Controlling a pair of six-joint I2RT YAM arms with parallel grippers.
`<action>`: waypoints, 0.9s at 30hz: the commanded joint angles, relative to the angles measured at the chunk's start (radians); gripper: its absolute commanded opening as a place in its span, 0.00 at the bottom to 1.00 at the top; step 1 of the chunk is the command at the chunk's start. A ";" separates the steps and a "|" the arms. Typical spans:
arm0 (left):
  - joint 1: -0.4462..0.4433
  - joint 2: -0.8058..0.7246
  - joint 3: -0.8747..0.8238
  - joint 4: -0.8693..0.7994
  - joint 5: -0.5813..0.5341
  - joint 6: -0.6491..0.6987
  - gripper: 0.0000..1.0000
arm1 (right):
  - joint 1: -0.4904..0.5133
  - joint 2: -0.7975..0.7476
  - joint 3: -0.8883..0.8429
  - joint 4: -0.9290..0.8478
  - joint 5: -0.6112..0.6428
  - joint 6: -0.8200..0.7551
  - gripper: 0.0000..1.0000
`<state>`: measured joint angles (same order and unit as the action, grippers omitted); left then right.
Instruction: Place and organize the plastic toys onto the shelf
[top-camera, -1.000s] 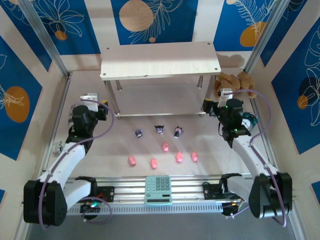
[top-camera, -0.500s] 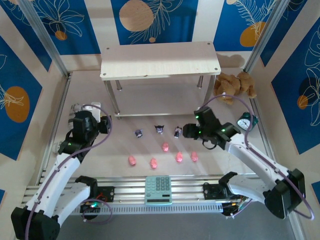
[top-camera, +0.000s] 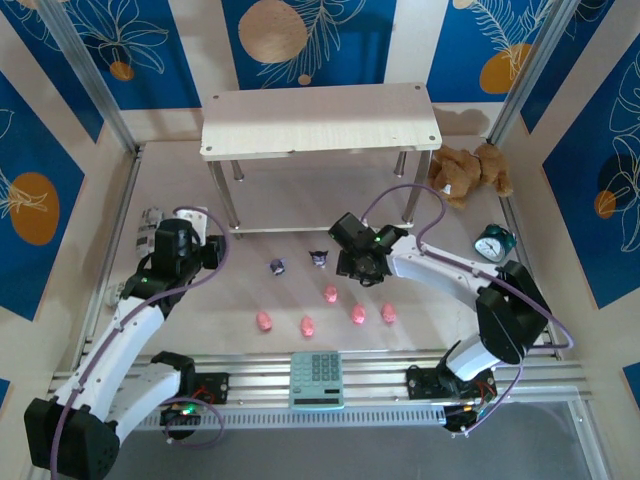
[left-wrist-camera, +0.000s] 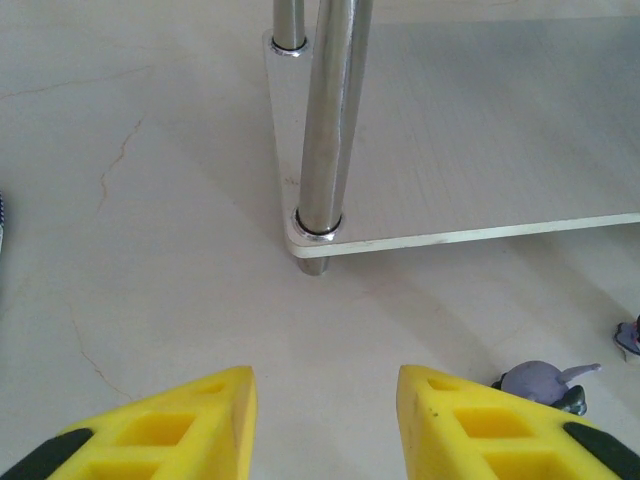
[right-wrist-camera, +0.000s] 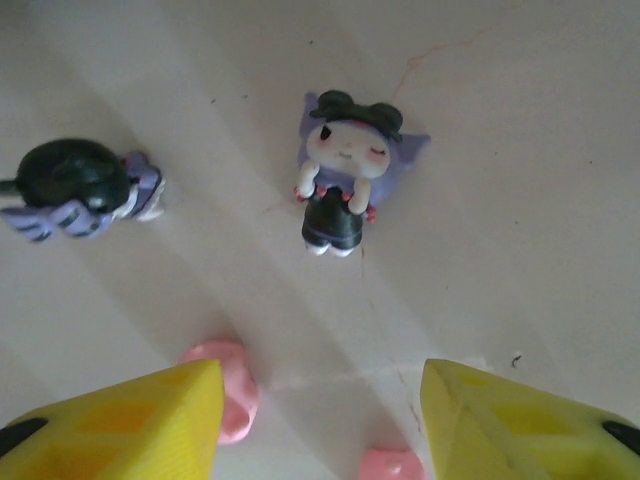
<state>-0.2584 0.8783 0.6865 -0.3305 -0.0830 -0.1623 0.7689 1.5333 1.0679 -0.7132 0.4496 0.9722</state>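
Observation:
The plastic toys lie on the table in front of the shelf (top-camera: 320, 120). In the top view I see two dark figurines (top-camera: 278, 266) (top-camera: 319, 258) and several pink ones (top-camera: 307, 326). My right gripper (top-camera: 356, 268) hovers over the right end of the dark row. In the right wrist view it (right-wrist-camera: 320, 410) is open, a white-faced dark figurine (right-wrist-camera: 340, 185) lies flat ahead of it, and pink toys (right-wrist-camera: 232, 392) (right-wrist-camera: 392, 465) sit by its fingertips. My left gripper (top-camera: 212, 250) (left-wrist-camera: 325, 400) is open and empty, raised beside the shelf's front-left leg (left-wrist-camera: 325, 130), with a dark figurine (left-wrist-camera: 545, 382) by its right finger.
A brown plush bear (top-camera: 470, 170) and a small green clock (top-camera: 491, 243) sit at the right. A calculator (top-camera: 316, 378) rests on the front rail. The shelf's lower board (left-wrist-camera: 480, 150) lies just ahead of the left gripper.
The right arm swung left from beside the bear to over the dark figurines, and its jaws narrowed somewhat. The left arm dropped a little lower near the shelf leg.

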 joint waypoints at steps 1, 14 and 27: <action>-0.009 -0.001 0.038 -0.014 0.000 0.027 0.42 | -0.020 0.046 0.028 -0.007 0.040 0.037 0.56; -0.009 0.019 0.039 -0.010 0.000 0.048 0.43 | -0.045 0.163 0.061 0.044 0.043 -0.002 0.55; -0.008 0.049 0.056 -0.007 0.002 0.052 0.42 | -0.078 0.247 0.077 0.099 0.039 -0.029 0.53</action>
<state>-0.2584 0.9249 0.7052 -0.3336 -0.0830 -0.1223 0.6964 1.7657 1.1252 -0.6273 0.4725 0.9497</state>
